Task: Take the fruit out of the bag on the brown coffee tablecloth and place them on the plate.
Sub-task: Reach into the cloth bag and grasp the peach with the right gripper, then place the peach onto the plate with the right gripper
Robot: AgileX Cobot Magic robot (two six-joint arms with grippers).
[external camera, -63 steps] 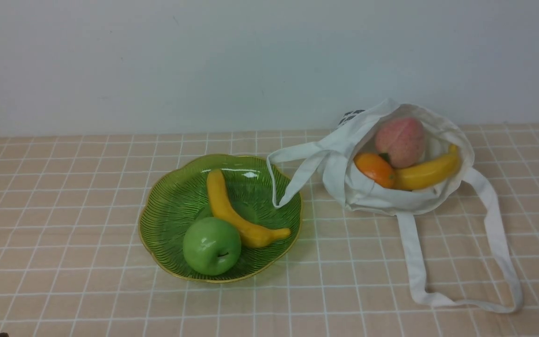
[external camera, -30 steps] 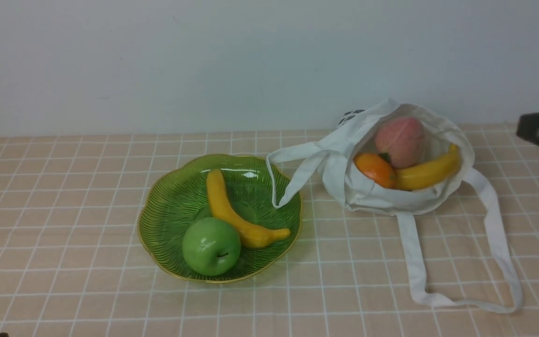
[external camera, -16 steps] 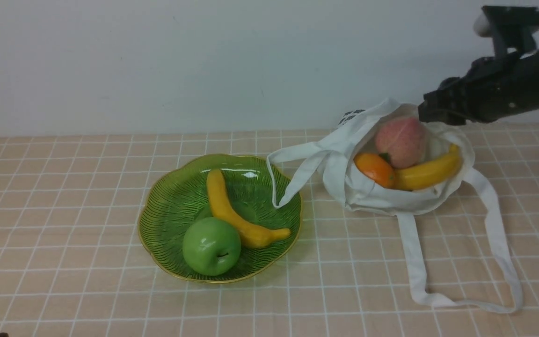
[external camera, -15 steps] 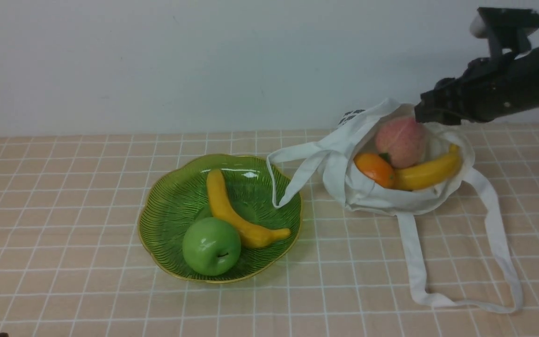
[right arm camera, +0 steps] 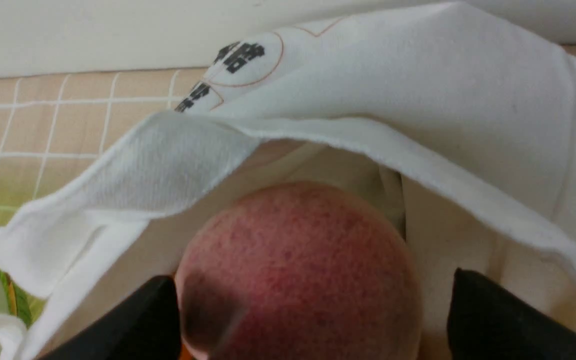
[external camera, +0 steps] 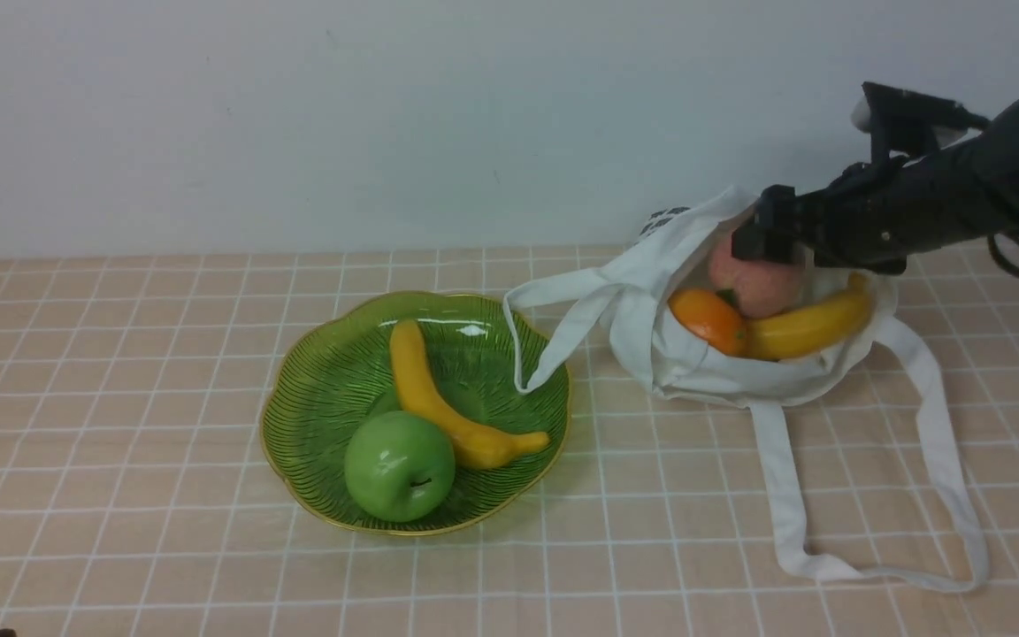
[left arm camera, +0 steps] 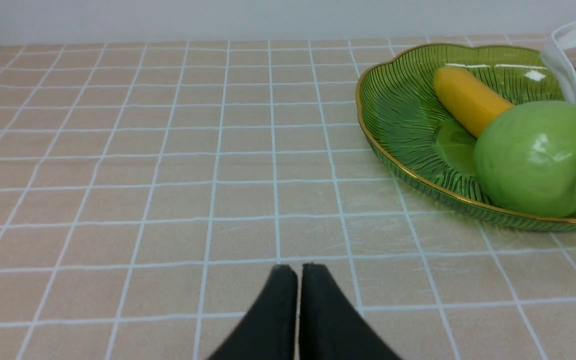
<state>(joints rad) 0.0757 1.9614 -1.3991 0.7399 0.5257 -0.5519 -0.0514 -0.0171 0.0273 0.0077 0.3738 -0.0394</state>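
Note:
The white bag [external camera: 722,376] lies open on the brown coffee tablecloth [external camera: 120,354], holding the pink-red peach [external camera: 762,285], a small orange [external camera: 708,320] and a yellow banana [external camera: 806,327]. My right gripper [external camera: 753,239] is open at the bag's mouth, over the peach. In the right wrist view its jaws [right arm camera: 313,277] stand either side of the peach [right arm camera: 298,260], with a gap on one side. The green plate [external camera: 272,442] sits left of the bag and holds another banana [external camera: 439,398]. My left gripper [left arm camera: 293,267] is shut and empty, low over the cloth, short of the plate [left arm camera: 393,160].
A green apple [external camera: 399,464] lies in the plate beside the banana. One bag strap [external camera: 554,327] drapes over the plate's right rim. The other strap [external camera: 872,566] loops on the cloth toward the front right. A plain wall stands behind the table.
My right arm has come in from the right and dropped toward the bag, so its open jaws now sit around the peach. The fruit, bag and plate have not moved.

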